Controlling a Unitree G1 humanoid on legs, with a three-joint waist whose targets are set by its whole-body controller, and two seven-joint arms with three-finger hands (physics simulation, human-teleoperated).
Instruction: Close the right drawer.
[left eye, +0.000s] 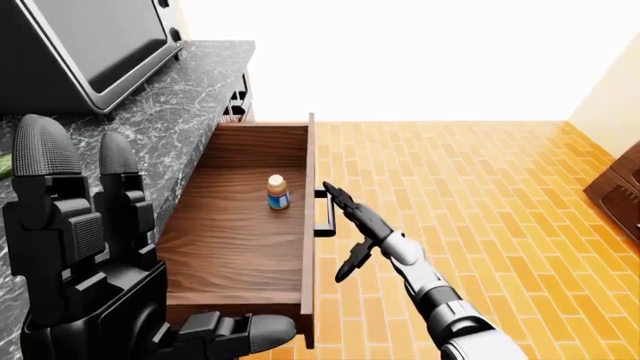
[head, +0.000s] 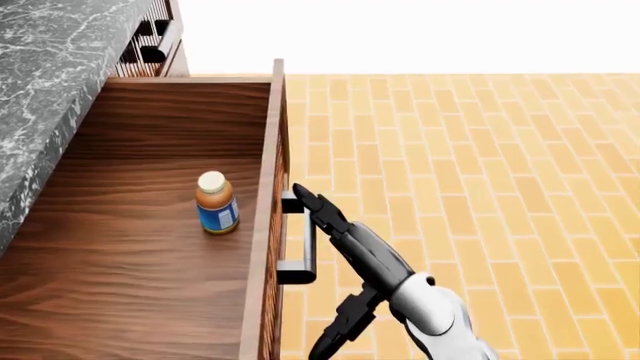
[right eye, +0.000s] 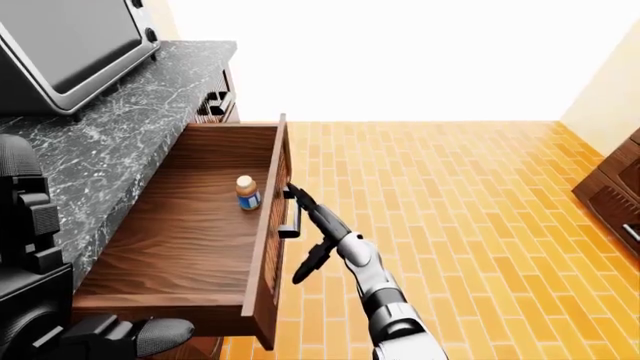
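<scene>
Left hand (left eye: 100, 300): black, raised at 8 o'clock in the left-eye view, fingers open, holding nothing.
Dark walnut wooden drawer (head: 130, 247): pulled well out under the grey marble counter (right eye: 120, 120); closing not done.
Small orange bottle (head: 214, 203): upright inside.
Right hand (head: 345, 240): fingers extended, tips against the black bar handle (head: 300, 240), gripping nothing.
Eye views only: black oven (left eye: 90, 45).
</scene>
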